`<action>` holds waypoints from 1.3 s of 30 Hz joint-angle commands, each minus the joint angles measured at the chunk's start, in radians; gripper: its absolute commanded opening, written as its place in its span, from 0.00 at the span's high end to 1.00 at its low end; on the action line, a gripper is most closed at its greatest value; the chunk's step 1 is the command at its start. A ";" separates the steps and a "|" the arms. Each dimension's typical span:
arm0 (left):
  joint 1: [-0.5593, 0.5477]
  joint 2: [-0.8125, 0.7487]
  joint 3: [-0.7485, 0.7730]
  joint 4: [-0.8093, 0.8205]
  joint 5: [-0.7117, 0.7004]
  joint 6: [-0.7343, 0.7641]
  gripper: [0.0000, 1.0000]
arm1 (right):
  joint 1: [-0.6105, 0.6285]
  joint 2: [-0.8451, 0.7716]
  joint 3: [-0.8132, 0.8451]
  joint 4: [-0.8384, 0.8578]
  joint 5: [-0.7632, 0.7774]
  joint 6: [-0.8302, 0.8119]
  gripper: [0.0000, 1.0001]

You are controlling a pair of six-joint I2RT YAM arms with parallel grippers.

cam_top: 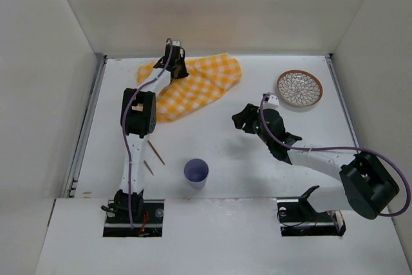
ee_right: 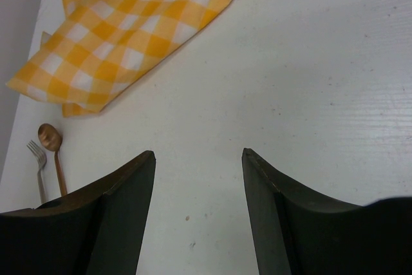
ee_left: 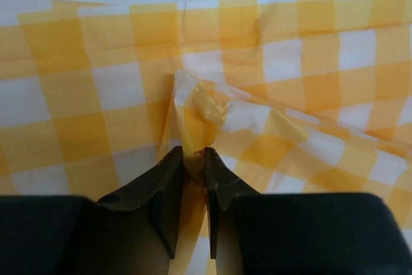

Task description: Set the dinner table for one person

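Top view first: the yellow checked cloth (cam_top: 199, 85) is seen bunched toward the far left of the worktop (cam_top: 257, 159), with the left hand (cam_top: 175, 62) planted near its far edge. The patterned plate (cam_top: 299, 88) is parked at the far right, well apart from the cloth, and the purple cup (cam_top: 196, 172) is sat near the front, between the two arms. The right hand (cam_top: 243, 119) is held low over bare worktop near the middle.

In the left wrist view, the left hand (ee_left: 193, 154) is closed down narrow on a raised pleat of the cloth, pinched between the fingertips. Spreading the cloth out as a placemat is probably the step in hand. To get that done well, the pinch should be kept firm, the fabric lifted only slightly, and the pull made slowly toward the open middle, so creases get drawn flat rather than dragged into a heap. How many layers are caught can't quite be made out here, so a slip should be allowed for.

In the right wrist view, the right hand (ee_right: 198, 152) is spread wide and empty. The cloth's near corner is seen ahead, and a spoon (ee_right: 48, 136) and fork (ee_right: 35, 152) are laid just beside it at left. That corner could be pinned by this hand during the pull, with the cutlery steered clear of.
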 commanded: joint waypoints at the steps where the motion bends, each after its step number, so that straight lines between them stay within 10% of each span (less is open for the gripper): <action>1: -0.037 -0.173 -0.070 0.072 -0.008 0.007 0.85 | 0.004 -0.002 0.034 0.069 -0.010 -0.016 0.38; 26: -0.583 -0.807 -0.826 0.413 0.029 -0.157 0.74 | -0.195 -0.291 -0.098 -0.046 0.160 0.104 0.34; 39: -0.525 -1.187 -1.159 0.437 -0.216 -0.230 0.54 | -0.208 0.085 0.026 -0.088 0.057 0.188 0.29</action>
